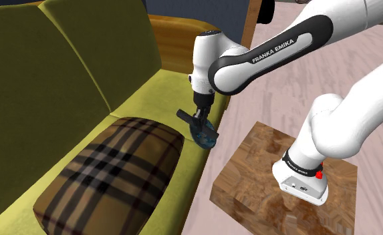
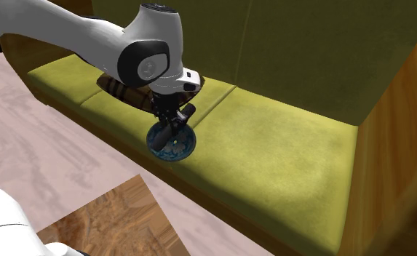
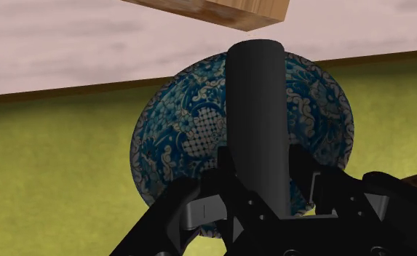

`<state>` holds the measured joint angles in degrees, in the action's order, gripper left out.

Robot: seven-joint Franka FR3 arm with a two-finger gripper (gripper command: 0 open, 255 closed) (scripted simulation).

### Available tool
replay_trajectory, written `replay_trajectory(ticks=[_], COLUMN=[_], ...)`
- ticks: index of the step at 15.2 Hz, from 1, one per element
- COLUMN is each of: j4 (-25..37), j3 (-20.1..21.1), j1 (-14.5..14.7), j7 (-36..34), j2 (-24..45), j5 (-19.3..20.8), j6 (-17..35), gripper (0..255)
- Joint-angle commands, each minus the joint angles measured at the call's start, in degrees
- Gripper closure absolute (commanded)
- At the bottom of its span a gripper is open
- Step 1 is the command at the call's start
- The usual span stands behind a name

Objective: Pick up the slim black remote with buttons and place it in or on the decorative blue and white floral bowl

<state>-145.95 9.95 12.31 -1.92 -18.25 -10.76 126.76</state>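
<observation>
At the shoulder view's left you have the plaid cushion [image 1: 116, 173] lying on the seat of the olive sofa [image 1: 43, 73]. Just to its right, near the seat's front edge, sits the blue and white floral bowl [image 1: 208, 137], with the hand [image 1: 198, 121] hanging directly above it. The hand is clamped on the slim black remote [image 3: 255, 109]. In the wrist view the fingers [image 3: 225, 178] press its two sides, and the remote juts out from between them across the bowl's patterned inside, not yet resting in it. Further right, the wooden stand [image 1: 250, 173] sits on the pale floor [image 1: 277, 93] beside the sofa. By the look of it the carry is done and only the release is left, which is where you can lose it. The remote seems about as long as the bowl is wide. If you let go from up here, one end may strike the rim, and the remote could flip out. With the bowl this close to the seat's edge, it could then slide off onto the floor. Going too low carries its own risk. The bowl rests on soft upholstery, so a finger or the remote's end pressing on the rim could tip it or nudge it toward that edge. Lower gently, keep centred, and part the fingers only once the remote is down near the bowl's inside.
</observation>
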Motion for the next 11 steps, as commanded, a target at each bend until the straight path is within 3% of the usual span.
replay_trajectory(ticks=[1,8,9,11], j4=[-0.8,-0.8,-0.8,-0.8], j3=[0.1,0.1,0.1,0.1], j1=[0.0,0.0,0.0,0.0], j7=[0.1,0.1,0.1,0.1], j2=[0.9,0.9,0.9,0.9], j5=[-0.1,-0.1,-0.1,-0.1], j6=[1.4,1.4,1.4,1.4], gripper=[255,255,0,0])
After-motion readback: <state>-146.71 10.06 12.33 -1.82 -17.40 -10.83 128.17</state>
